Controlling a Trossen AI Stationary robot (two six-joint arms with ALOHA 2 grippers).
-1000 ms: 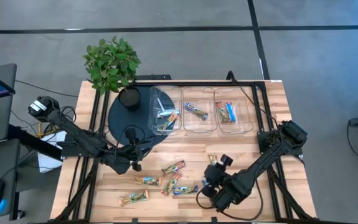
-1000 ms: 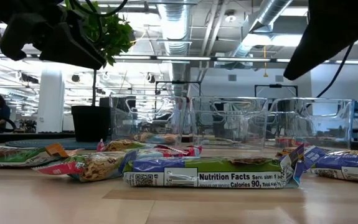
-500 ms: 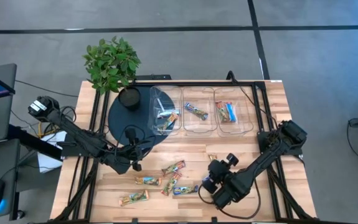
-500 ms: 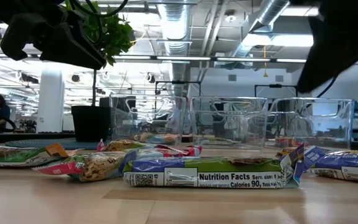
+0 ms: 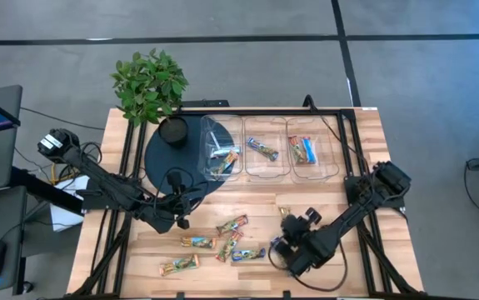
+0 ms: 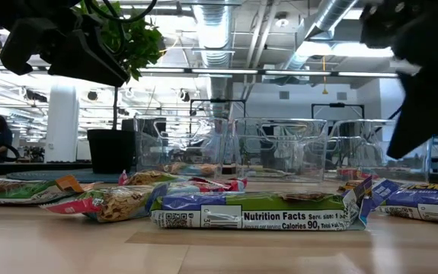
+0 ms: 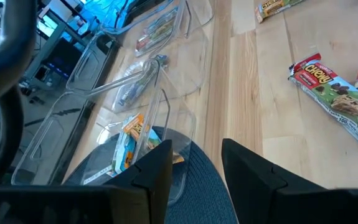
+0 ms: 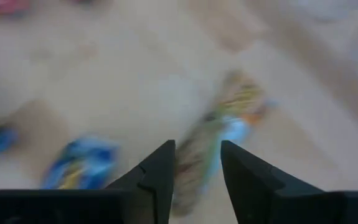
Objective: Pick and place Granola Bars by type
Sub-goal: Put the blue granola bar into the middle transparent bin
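Right gripper (image 5: 282, 252): low over the table's front, jaws narrowly parted, empty; a blue bar (image 5: 248, 254) lies just beside its tips, further loose bars (image 5: 232, 224) spread beyond toward the left arm. Left gripper (image 7: 194, 163): waiting over the dark mat (image 5: 162, 158), jaws narrowly parted, empty. Three clear bins (image 5: 266, 150) at the table's far side, well apart from the right gripper, each holding sorted bars.

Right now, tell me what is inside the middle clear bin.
In the middle clear bin, one blue-wrapped bar lies on its floor. The high view looks straight in, so nothing there is hidden.
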